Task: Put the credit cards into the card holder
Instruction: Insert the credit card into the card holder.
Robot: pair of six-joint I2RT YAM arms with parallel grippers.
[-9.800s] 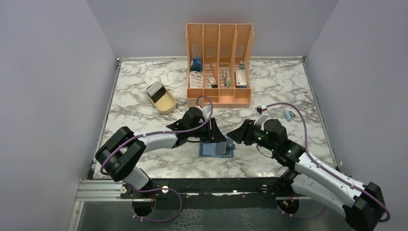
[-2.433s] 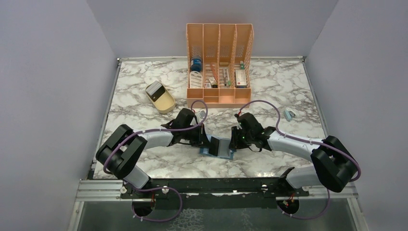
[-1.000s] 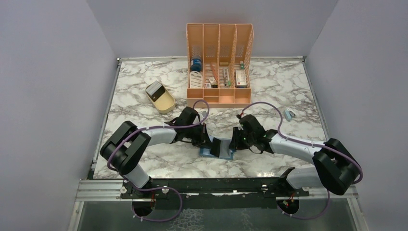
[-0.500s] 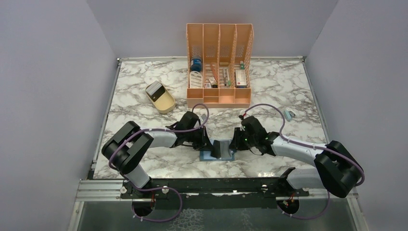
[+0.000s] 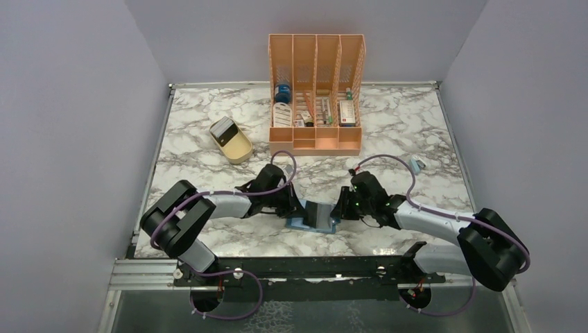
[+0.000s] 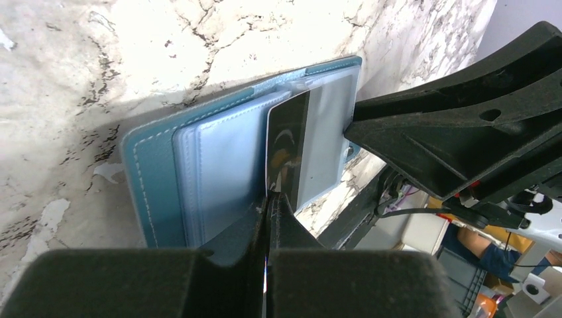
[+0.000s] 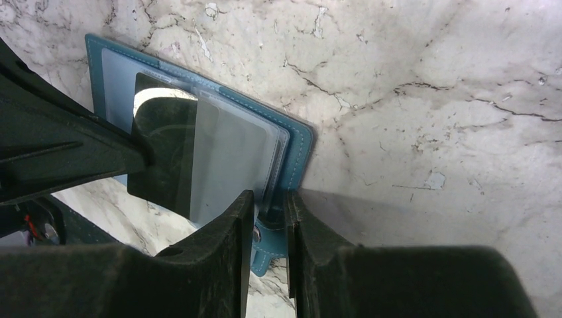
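Left claw [image 6: 266, 202] is clamped tight on the near edge of a dark card [image 6: 287, 149]. The card lies across the open card holder [image 6: 151, 173], and its far part is tucked under a clear sleeve [image 7: 232, 162], so it's partly in.

Right claw [image 7: 268, 207] comes in from the opposite side, its fingers nipped on the holder's edge where the sleeves stack up, just above the snap tab.

The holder lies flat and open on the bench [image 5: 388, 132], close to the front edge and between the two arms, with the teal cover down and the pale blue inside up. The two claws face each other across it, both low to the surface.

Other stuff:
- Beige tray [image 5: 239, 149] sits back-left, well apart from the holder, with a greyish stack of cards [image 5: 222, 128] at its far end.
- Orange organiser [image 5: 316, 97] stands at the back with small items in its slots, too small to identify.
- Small blue object [image 5: 416, 165] lies on the bench behind the right arm — can't tell what it is.
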